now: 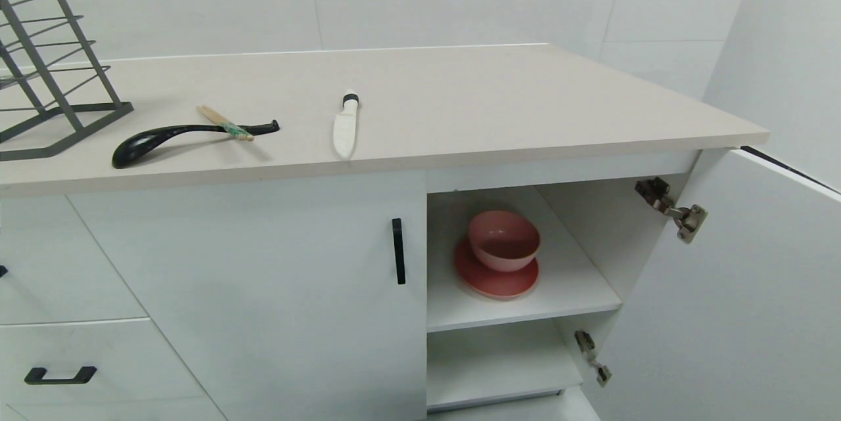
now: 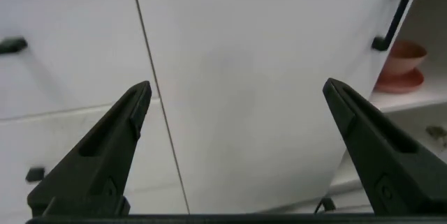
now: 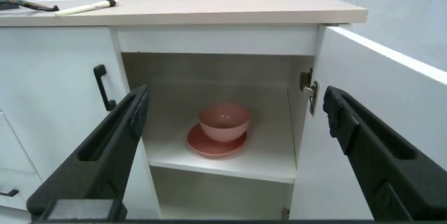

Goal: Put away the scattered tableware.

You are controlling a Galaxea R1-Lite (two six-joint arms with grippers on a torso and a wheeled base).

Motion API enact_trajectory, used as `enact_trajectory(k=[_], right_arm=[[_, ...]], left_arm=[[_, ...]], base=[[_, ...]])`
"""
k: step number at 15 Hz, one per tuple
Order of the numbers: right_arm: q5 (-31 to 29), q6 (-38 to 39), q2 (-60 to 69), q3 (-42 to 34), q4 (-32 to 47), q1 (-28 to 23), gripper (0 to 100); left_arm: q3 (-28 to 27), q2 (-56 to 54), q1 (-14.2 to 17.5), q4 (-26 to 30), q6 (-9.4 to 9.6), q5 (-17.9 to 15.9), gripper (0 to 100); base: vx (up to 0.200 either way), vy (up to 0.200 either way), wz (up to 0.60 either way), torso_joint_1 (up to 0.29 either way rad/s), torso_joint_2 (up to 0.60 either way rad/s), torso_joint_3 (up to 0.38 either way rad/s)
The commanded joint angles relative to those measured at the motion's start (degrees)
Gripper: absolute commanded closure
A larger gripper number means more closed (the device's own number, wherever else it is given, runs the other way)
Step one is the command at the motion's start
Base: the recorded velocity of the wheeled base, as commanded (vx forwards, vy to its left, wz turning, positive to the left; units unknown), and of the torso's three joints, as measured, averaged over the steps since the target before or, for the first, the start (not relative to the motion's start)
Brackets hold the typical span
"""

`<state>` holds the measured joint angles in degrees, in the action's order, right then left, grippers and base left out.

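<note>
Jaws of left gripper (image 2: 237, 88) and right gripper (image 3: 237, 93) were spread, empty; bowl (image 1: 504, 240) and plate (image 1: 496, 282) sat shelved ahead; next pick, judged: knife (image 1: 345, 131) on worktop (image 1: 525, 106) above them.

Bright, even, diffuse light from above in all three views. Countertop (image 1: 493, 92) is flat-lit, no hot spots. Ladle (image 1: 141, 143), chopsticks (image 1: 223, 122) and knife (image 1: 344, 135) throw short soft shadows toward the front edge. Wire rack (image 1: 59, 79) shadow is faint. Open cabinet (image 1: 591, 237) interior is dimmer under the top, with a soft shadow behind the pink bowl (image 1: 504, 240).
</note>
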<state>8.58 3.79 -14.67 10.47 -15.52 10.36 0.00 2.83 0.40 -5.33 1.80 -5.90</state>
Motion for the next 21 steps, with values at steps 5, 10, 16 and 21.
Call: enact_trajectory(k=[5,10,16,21], right_arm=[[1.9,0.0,8.0,-2.1,5.8,-4.2,0],[1.8,-0.3,8.2,-5.5,5.9,-4.2,0],[-2.3,-5.5,8.2,-10.5,13.9,-4.3,0],[-7.6,-3.4,8.2,-10.4,16.0,-4.3,0]], left_arm=[[0.0,-2.8,-0.4,5.5,-0.84,0.7,0],[0.0,-2.8,-0.4,5.5,-1.10,0.7,0],[0.0,-2.8,-0.4,5.5,-1.19,0.8,0],[0.0,-2.8,-0.4,5.5,-1.01,0.7,0]], base=[[-0.080,0.000,0.00,0.001,0.00,-0.001],[-0.200,0.000,0.00,0.000,0.00,0.000],[-0.200,0.000,0.00,0.002,0.00,0.002],[-0.200,0.000,0.00,0.001,0.01,-0.001]])
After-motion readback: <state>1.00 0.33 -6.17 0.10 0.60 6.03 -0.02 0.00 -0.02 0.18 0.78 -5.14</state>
